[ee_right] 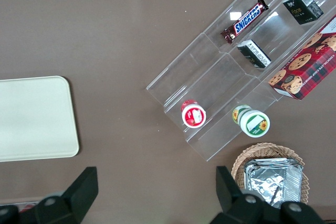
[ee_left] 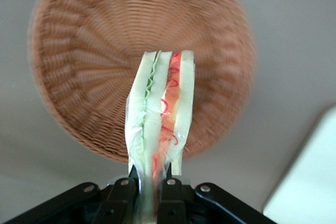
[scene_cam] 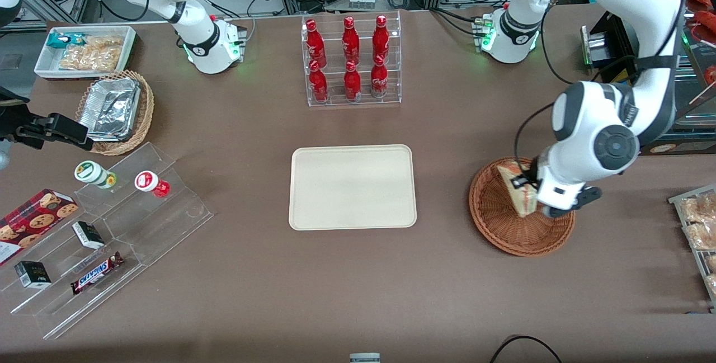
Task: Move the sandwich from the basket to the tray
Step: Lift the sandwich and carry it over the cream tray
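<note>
Front view: one round woven wicker basket, reddish-brown, on the brown table toward the working arm's end. One flat cream tray, rounded corners, low rim, bare, mid-table. One triangular sandwich, pale bread, clear-wrapped, held above the basket. Tool clamped on the sandwich, arm bent over the basket with the wrist pointing down. Six red bottles in a clear rack.

Left wrist view: sandwich pinched edgewise between two black fingers, green and red filling layers showing, lifted clear of the basket weave. Corner of tray near.

Right wrist view: tray smooth, empty.
</note>
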### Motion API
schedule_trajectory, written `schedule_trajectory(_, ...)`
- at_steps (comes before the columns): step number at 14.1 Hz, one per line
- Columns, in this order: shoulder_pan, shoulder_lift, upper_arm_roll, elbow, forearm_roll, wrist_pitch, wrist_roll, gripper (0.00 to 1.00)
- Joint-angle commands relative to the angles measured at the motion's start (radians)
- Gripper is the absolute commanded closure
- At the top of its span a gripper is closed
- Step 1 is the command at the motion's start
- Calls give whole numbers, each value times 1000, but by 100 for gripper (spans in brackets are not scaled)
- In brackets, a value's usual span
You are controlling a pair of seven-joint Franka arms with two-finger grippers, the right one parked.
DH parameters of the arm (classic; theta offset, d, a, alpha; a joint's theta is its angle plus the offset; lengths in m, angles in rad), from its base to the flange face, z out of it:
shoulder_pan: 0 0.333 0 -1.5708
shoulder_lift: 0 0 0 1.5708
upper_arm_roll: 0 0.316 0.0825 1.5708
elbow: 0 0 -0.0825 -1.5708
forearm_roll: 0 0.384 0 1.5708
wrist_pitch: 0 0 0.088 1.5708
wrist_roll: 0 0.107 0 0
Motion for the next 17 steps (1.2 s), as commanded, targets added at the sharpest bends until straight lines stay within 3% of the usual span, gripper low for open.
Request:
schedule_trajectory(1, -110, 90, 7, 128, 3, -45, 87, 85)
schedule_trajectory(8, -411, 360, 7, 415, -6, -25, -213, 89)
schedule_trajectory(13, -532, 469, -8, 475, -11, 179, -326, 90)
schedule_trajectory(17, -580, 530, -15, 526, -3, 211, -363, 90)
